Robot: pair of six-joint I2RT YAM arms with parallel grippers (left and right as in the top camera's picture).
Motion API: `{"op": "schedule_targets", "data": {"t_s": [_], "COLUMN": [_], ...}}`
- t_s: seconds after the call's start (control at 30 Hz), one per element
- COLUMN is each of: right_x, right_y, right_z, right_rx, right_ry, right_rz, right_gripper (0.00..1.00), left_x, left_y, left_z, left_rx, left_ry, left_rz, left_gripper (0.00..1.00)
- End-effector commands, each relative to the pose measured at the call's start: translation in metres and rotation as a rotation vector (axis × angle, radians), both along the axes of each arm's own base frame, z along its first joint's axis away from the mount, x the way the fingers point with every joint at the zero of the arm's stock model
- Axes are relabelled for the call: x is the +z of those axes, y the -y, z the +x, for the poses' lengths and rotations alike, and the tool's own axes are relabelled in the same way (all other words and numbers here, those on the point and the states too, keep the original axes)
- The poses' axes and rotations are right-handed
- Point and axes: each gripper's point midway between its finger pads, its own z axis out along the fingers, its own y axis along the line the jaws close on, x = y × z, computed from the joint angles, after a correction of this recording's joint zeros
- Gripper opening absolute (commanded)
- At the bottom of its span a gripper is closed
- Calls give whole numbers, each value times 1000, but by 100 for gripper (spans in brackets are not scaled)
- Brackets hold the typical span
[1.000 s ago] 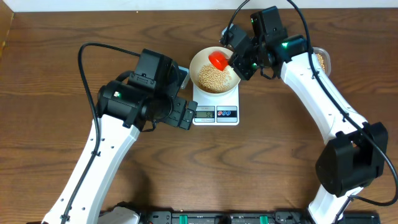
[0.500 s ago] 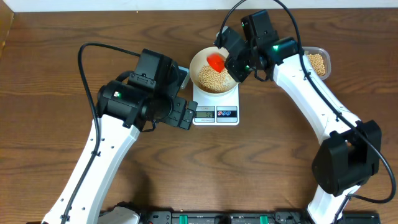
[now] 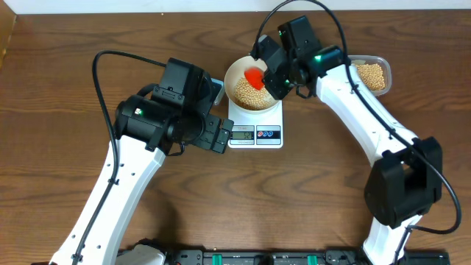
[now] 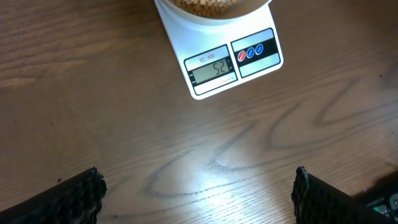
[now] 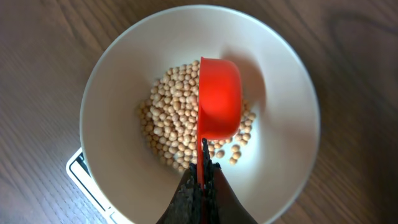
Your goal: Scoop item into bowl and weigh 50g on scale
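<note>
The white bowl [image 3: 239, 68] stands on the white scale [image 3: 255, 133] and holds a heap of tan beans [image 3: 249, 91]. My right gripper [image 3: 271, 76] is shut on the thin handle of a red scoop [image 3: 255, 74], which hangs over the bowl. In the right wrist view the scoop [image 5: 219, 96] is turned on its side above the beans [image 5: 171, 127], inside the bowl [image 5: 109, 81], with the right gripper [image 5: 202, 173] pinching its handle. My left gripper [image 4: 199, 200] is open over bare wood in front of the scale [image 4: 255, 53], whose display reads 52. In the overhead view the left gripper [image 3: 223, 135] sits just left of the scale.
A clear plastic tub [image 3: 370, 74] with more beans stands at the back right, beside the right arm. The table's far edge runs just behind the bowl. Bare wood lies in front of the scale and to the far left.
The right arm has swung left, carrying the scoop a little further left over the bowl and uncovering more of the tub. The left arm has not moved.
</note>
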Motion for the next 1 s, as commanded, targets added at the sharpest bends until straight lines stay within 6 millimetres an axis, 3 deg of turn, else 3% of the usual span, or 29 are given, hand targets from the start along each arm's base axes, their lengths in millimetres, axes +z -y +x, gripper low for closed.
{"op": "schedule_targets", "data": {"t_s": [0.0,0.97], "right_x": [-5,-6], "right_y": [-1,-21], "right_z": [2,-18], "right_rx": [-27,28], "right_ry": [-10,-77], "right_rz": [-9,47], "right_gripper": [1,1], "left_x": [-2,-2], "left_y": [-3,-3], "left_z": [-2,-2], "left_rx": [-9,-9], "left_ry": [2,2], "left_rz": [15,15], "left_gripper": [98,98]}}
